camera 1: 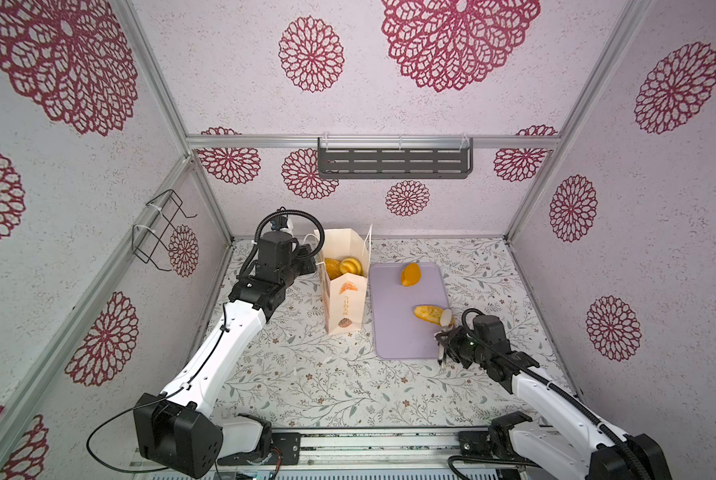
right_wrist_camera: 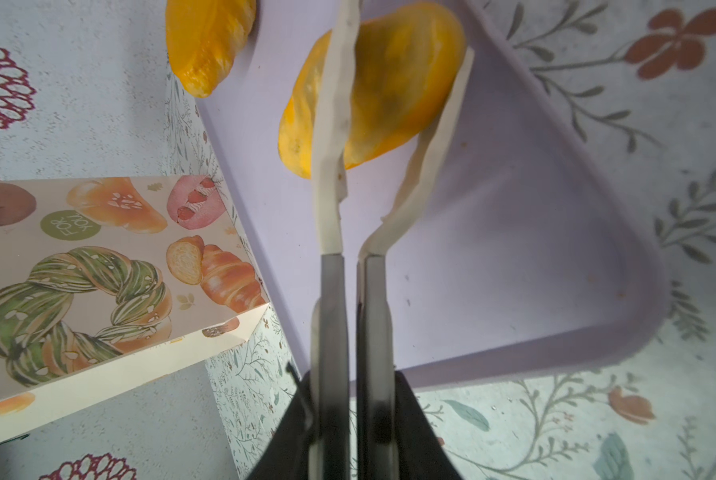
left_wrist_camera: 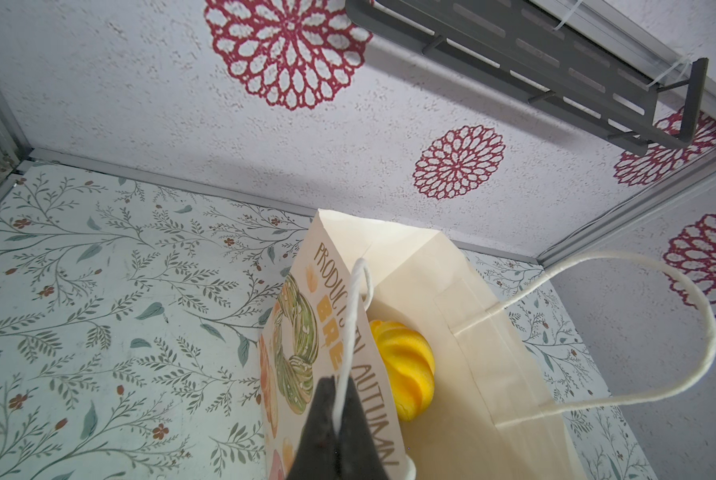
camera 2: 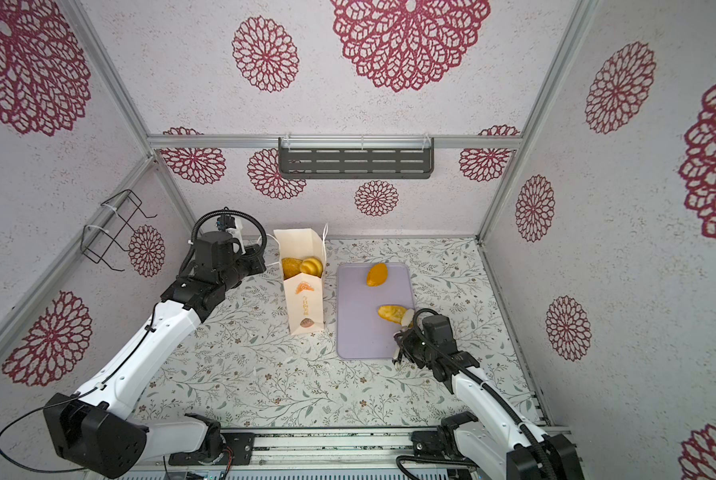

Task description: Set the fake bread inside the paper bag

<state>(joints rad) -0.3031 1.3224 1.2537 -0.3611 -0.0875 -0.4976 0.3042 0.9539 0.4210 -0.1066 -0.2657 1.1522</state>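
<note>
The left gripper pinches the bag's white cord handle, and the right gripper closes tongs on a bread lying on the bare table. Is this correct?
Not quite: the bread in the right gripper's tongs lies on the lilac tray, not the bare table, as the right wrist view shows. The left gripper does pinch the cord handle of the bag.

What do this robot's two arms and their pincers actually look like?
The left arm and right arm have white shells with black joints and bases. Ribbed black hoses run along both; a thin black cable trails from the left base. The left gripper has black fingers; the right gripper has them too and holds grey tongs with long cream tips.
</note>
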